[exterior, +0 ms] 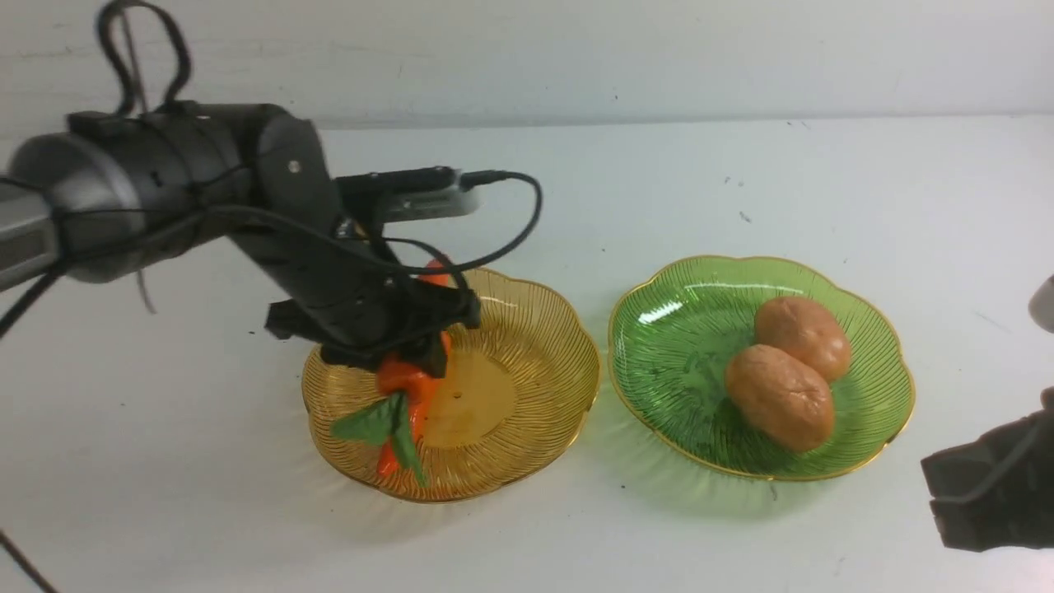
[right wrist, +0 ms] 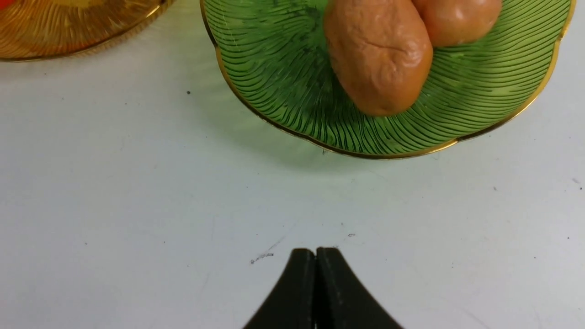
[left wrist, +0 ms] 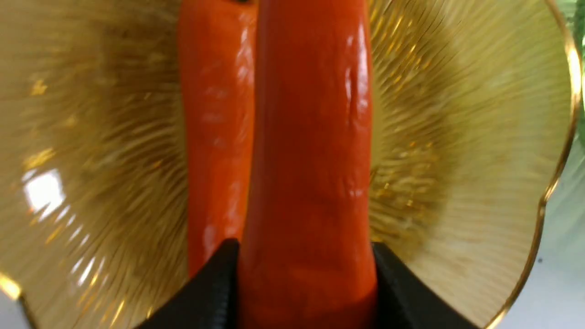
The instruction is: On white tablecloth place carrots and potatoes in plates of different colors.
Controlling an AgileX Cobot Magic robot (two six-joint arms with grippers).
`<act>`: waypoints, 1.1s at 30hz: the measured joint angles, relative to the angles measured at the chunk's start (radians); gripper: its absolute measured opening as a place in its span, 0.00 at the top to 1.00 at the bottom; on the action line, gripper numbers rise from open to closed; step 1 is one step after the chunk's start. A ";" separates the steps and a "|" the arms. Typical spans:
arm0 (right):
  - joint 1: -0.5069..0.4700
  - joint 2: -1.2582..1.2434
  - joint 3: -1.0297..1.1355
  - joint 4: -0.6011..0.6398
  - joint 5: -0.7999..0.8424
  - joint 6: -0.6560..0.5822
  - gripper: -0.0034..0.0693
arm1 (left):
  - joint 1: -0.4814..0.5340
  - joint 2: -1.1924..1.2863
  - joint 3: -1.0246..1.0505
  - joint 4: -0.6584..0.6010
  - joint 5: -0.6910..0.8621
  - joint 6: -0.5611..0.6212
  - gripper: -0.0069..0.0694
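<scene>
White, smooth tablecloth (exterior: 741, 181) with a few dark specks covers the whole table. The black left arm (exterior: 165, 189) reaches over it from the left, trailing cables. Two translucent, ribbed plastic dishes with scalloped gold rims sit side by side, close but apart: the amber-yellow plate (exterior: 535, 387) on the left and the green plate (exterior: 675, 329) on the right. The right gripper (right wrist: 315, 256) hangs over bare cloth on the near side of the green plate, its black fingers pressed together on nothing. The left gripper (exterior: 412, 346) is down over the amber-yellow plate, clamped on one of the two glossy orange carrots (exterior: 403, 379) with green leafy tops. The held carrot (left wrist: 311, 183) hangs above the other carrot (left wrist: 215, 137), leaves toward the plate's near rim. Two tan-brown oval potatoes (exterior: 778, 397) lie touching in the right half of the green plate.
</scene>
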 joint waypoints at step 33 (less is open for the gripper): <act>0.000 -0.720 0.381 -0.227 -0.642 0.119 0.97 | -0.034 0.133 -0.328 0.019 0.168 0.251 0.91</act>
